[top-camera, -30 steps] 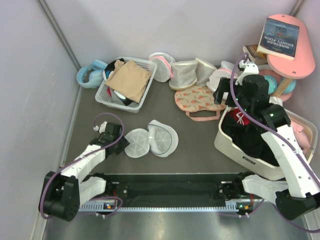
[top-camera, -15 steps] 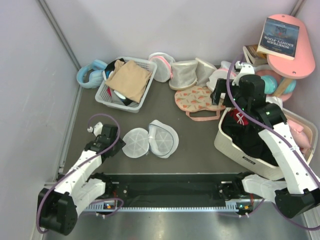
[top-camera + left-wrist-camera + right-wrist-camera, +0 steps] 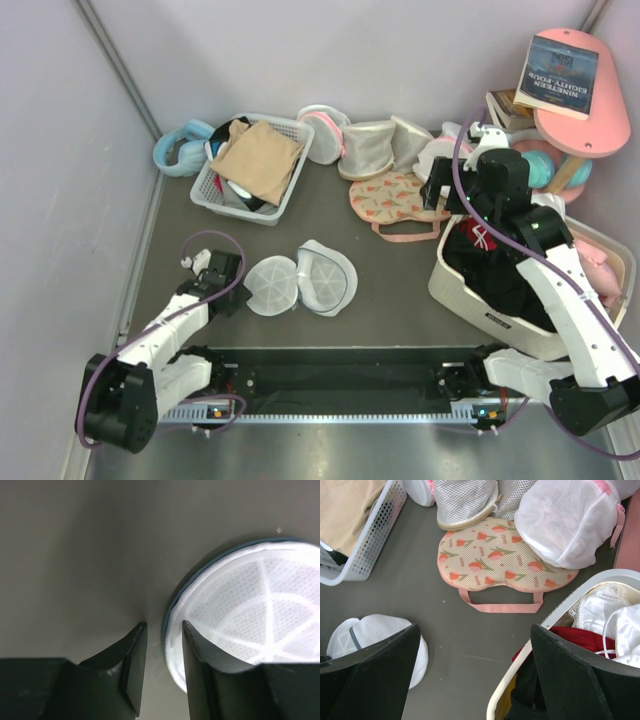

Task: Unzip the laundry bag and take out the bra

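Closest to the arms, the left tool (image 3: 232, 288) lies low on the dark matte surface (image 3: 390, 300), at the left edge of the laundry bag (image 3: 300, 280). Its own wrist view shows the fingers (image 3: 134, 665) a little apart, straddling the rim of the bag. One finger sits over bare surface and the other over the mesh. A sliver of surface shows beside the rim, so nothing is pinched. That placement suits a grip on the edge, probably to find the zipper or lift a flap.

The bag is soft, fine-holed white mesh with stitched white ribs running like spokes and a grey-blue band round its edge. From above it reads as two round domes side by side, which I take to be the halves folded open. No bra shows in it, and the mesh looks pale right through.

Further right, the right tool (image 3: 440, 192) hangs above the far corner of a white oval bin (image 3: 460, 300). Its fingers are spread wide with nothing between them, and it seems parked out of the way. In the bin sit black cloth (image 3: 490, 280) and a red garment (image 3: 470, 235). Whether that black cloth is the bra I cannot tell.

At the back, a slatted white plastic basket (image 3: 213, 192) holds folded tan cloth (image 3: 258, 158). Beside it are mesh bags with pink trim (image 3: 372, 148) and a flat pouch (image 3: 400, 200) printed with tulips
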Motion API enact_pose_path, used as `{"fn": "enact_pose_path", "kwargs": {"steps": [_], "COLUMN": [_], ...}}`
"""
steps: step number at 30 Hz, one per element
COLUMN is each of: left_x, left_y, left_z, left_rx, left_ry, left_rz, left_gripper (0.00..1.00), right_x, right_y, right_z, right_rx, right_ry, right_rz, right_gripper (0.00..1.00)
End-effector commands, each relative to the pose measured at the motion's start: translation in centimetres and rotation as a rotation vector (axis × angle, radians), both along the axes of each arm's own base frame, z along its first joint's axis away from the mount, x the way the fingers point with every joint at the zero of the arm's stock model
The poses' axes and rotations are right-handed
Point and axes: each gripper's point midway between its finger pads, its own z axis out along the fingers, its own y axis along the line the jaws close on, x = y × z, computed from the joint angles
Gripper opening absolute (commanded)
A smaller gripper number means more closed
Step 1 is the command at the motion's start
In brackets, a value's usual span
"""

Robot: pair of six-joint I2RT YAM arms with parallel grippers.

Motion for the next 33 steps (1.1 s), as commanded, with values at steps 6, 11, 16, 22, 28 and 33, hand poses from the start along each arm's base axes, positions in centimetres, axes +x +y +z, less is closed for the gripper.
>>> {"fn": "enact_pose_path", "kwargs": {"steps": [6,11,16,22,28,33], "left_x": [1.0,2.7,3.6,5.7,7.6,7.9], "left_y": [-1.1,0.2,1.6,2.1,0.8,-4.2], "left_z": [-0.7,3.1,7.6,13.9,18.2,20.0], "left_rx": [-0.044,0.056,0.17,0.279,0.321,0.393], "left_ry": [-0.044,-0.115,-0.159,-0.218,-0.274,-0.319], "left_rz": [-0.045,-0.073,-0.126,-0.244,-0.366,-0.504], "left_gripper": [0.05,0.0,0.0,0.0,0.0,0.0], "right_x": [0.1,-0.3,-0.5,-1.2,-2.1,-2.5], "right_y": [0.0,0.8,2.3,7.4,11.6,11.9], "right_z": [1.0,0.7,0.2,-0.7,-3.5,-4.9], "right_rx": [0.022,0.046,0.057,0.11,0.161,0.179], "right_ry": [-0.04,-0.029,-0.011,0.013,0.082,0.116], "right_rz": [0.003,0.036,0.087,0.215,0.287,0.276], "right_gripper": [0.9,0.89,0.86,0.85,0.85,0.85]}}
